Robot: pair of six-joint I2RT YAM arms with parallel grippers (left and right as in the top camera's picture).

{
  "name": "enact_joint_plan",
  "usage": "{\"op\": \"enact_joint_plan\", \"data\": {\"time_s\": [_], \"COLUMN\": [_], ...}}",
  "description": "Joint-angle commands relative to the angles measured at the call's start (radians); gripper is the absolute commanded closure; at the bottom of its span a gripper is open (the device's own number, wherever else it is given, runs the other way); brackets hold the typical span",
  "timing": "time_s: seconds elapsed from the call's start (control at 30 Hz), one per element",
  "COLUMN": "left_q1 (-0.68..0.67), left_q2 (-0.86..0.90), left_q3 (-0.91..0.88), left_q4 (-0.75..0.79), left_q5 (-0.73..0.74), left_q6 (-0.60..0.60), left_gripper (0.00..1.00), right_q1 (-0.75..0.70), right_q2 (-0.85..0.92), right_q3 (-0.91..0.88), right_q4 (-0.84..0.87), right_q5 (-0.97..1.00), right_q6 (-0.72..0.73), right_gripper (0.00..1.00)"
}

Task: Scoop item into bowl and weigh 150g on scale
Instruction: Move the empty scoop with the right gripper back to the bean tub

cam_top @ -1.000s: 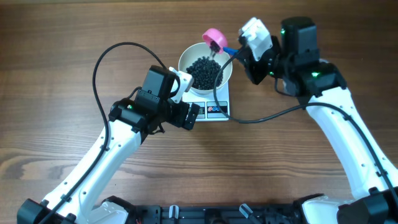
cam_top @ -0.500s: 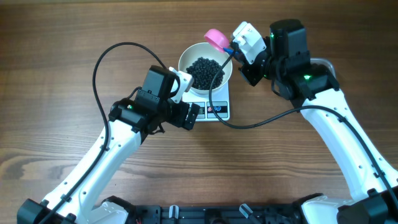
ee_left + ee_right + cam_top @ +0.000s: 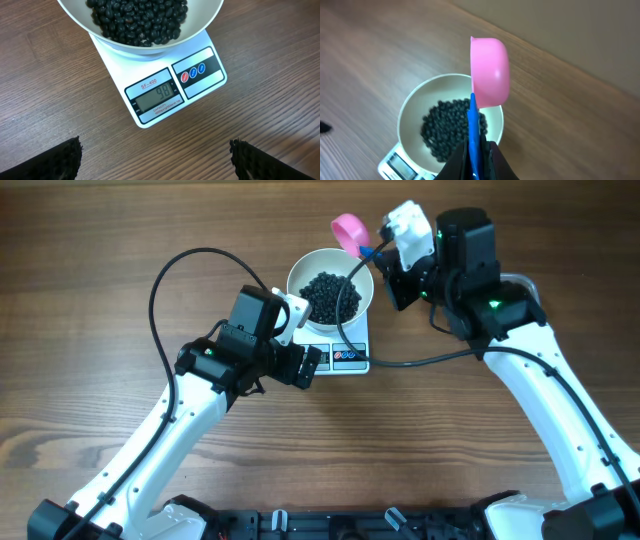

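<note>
The white bowl (image 3: pixel 300 272) stands on the white scale (image 3: pixel 352 340) and holds a heap of black beans, the item (image 3: pixel 331 292). In the left wrist view the bowl (image 3: pixel 131 47) with the item (image 3: pixel 140 20) sits on the scale (image 3: pixel 112 57), whose display (image 3: pixel 157 95) reads 98. My left gripper (image 3: pixel 160 165) hovers open over bare wood in front of the scale, seen from overhead as my left gripper (image 3: pixel 310 367). My right gripper (image 3: pixel 477 155) is shut on the blue handle of a pink scoop (image 3: pixel 490 70), which is held past the bowl's far right rim; from overhead the pink scoop (image 3: pixel 349 228) shows its outer side.
A black cable (image 3: pixel 430 363) from the right arm loops over the bowl's right edge and across the scale's right side. Everything stands on a brown wooden table (image 3: pixel 100 240).
My right gripper has drawn the pink scoop away from over the bowl's rim toward the far side. The left arm has not moved.
</note>
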Motion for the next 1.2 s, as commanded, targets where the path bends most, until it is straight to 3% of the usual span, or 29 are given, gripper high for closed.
{"op": "enact_joint_plan", "data": {"time_s": [0.0, 0.23, 0.37, 0.5, 0.63, 1.17], "left_q1": [0.005, 0.005, 0.005, 0.005, 0.005, 0.005], "left_q2": [-0.009, -0.009, -0.009, -0.009, -0.009, -0.009], "left_q3": [0.016, 0.016, 0.016, 0.016, 0.016, 0.016], "left_q4": [0.003, 0.003, 0.003, 0.003, 0.003, 0.003], "left_q5": [0.012, 0.012, 0.012, 0.012, 0.012, 0.012], "left_q6": [0.008, 0.008, 0.008, 0.008, 0.008, 0.008], "left_gripper": [0.0, 0.0, 0.0, 0.0, 0.0, 0.0], "right_q1": [-0.053, -0.309, -0.435, -0.525, -0.565, -0.566], "right_q2": [-0.058, -0.196, -0.242, -0.246, -0.227, -0.125], "right_q3": [0.003, 0.003, 0.003, 0.003, 0.003, 0.003], "right_q4": [0.003, -0.076, -0.187, -0.35, -0.442, -0.444], "right_q5": [0.014, 0.08, 0.177, 0.232, 0.229, 0.157], "right_q6": [0.119, 0.117, 0.109, 0.009, -0.036, 0.015], "right_gripper": [0.96, 0.96, 0.96, 0.96, 0.96, 0.96]}}
